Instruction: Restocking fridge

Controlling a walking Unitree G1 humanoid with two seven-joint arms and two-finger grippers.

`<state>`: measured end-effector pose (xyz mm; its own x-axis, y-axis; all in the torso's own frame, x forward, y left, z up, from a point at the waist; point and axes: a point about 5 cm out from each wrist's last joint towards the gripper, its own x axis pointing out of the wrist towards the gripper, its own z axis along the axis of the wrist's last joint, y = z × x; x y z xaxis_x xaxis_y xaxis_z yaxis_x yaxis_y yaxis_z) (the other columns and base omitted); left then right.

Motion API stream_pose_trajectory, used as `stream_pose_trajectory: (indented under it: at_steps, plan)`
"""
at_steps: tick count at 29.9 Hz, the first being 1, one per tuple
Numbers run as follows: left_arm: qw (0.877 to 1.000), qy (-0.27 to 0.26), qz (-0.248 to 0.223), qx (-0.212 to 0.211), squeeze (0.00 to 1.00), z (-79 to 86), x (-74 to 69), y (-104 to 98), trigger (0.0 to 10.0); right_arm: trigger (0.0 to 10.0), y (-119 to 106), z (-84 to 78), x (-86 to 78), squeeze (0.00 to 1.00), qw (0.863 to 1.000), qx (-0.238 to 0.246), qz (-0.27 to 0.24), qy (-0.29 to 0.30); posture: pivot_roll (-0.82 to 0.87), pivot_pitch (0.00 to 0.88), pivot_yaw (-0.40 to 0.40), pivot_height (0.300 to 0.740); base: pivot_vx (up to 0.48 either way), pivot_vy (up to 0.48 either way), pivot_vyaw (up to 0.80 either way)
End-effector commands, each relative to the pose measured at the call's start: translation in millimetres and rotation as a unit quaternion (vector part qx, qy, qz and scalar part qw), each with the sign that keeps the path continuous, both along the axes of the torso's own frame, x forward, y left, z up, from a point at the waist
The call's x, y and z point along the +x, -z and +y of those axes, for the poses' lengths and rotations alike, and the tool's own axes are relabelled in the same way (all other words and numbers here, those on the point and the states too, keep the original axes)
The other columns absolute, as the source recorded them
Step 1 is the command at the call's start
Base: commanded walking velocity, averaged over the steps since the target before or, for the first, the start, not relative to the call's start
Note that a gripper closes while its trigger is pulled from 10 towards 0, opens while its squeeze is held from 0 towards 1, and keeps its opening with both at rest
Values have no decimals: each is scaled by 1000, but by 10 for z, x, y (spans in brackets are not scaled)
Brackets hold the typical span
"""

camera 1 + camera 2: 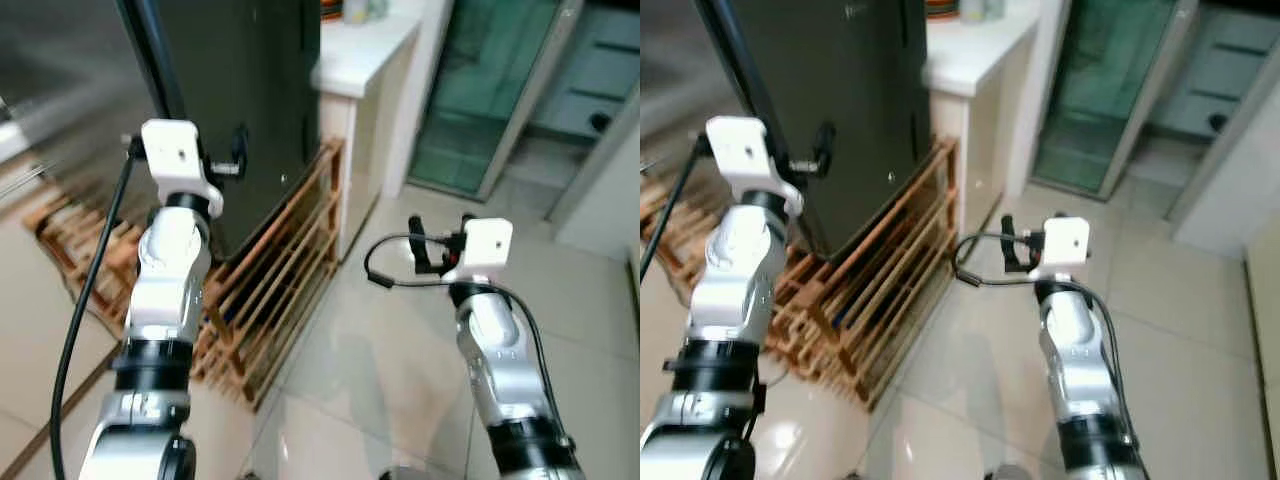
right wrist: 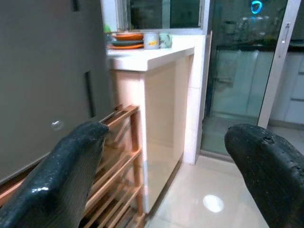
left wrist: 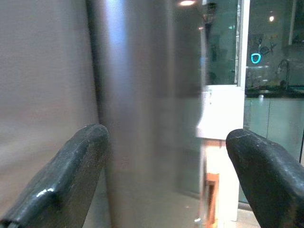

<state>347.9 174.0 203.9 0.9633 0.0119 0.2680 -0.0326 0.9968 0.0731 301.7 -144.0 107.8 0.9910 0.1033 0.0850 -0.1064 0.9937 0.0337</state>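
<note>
Silver jointed arms, white wrist blocks, black cables — thick black fingers (image 3: 71,175)

One dark fridge (image 1: 230,90) stands on one wooden rack (image 1: 270,290). One white counter (image 1: 365,50) is beside it, bearing one stack of plates (image 2: 124,40) and two cups (image 2: 158,40). One glass sliding door (image 1: 490,90) is beyond. Two silver arms show, left (image 1: 165,290) and right (image 1: 495,350).
</note>
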Motion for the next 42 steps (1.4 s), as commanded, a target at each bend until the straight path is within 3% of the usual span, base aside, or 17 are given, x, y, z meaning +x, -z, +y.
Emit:
stream_pose_trajectory:
  at_steps: [1, 5, 10, 13, 18, 22, 28, 42]
  plan:
    - [1000, -19, 3, 9, 0, 55, 16, -11, 10000, 10000, -52, 45, 28, 0, 1000, 0, -12, -6, -27, 0, 25, 740, 0, 0, 0]
    - [999, -41, 10, 22, 0, 101, 33, 0, 10000, 10000, -29, 30, 26, 0, 1000, -3, -10, -6, -28, 0, 27, 740, 0, 0, 0]
    - [999, -36, 24, 5, 0, 91, 91, 43, 10000, 10000, -38, 15, 47, 0, 1000, -1, -11, 1, -44, 0, 34, 740, 0, 0, 0]
    - [999, -25, 26, 3, 0, 44, 123, 45, 10000, 10000, -48, 17, 54, 0, 1000, -1, -13, 1, -47, 0, 34, 740, 0, 0, 0]
    - [996, 68, 62, -10, 0, -271, 242, 109, 10000, 10000, -42, -4, 51, 0, 1000, -3, -13, 1, -54, 0, 26, 740, 0, 0, 0]
    - [994, 78, 77, -9, 0, -339, 311, 141, 10000, 10000, -45, -11, 49, 0, 1000, -4, -13, 2, -63, 0, 26, 740, 0, 0, 0]
    - [992, 68, 107, -26, 0, -313, 428, 240, 10000, 10000, -21, -35, 5, 0, 1000, -5, -9, 6, -72, 0, 26, 740, 0, 0, 0]
    - [990, 99, 87, -54, 0, -441, 594, -1, 10000, 10000, 29, -23, -35, 0, 1000, -6, 0, 4, -82, 0, 35, 740, 0, 0, 0]
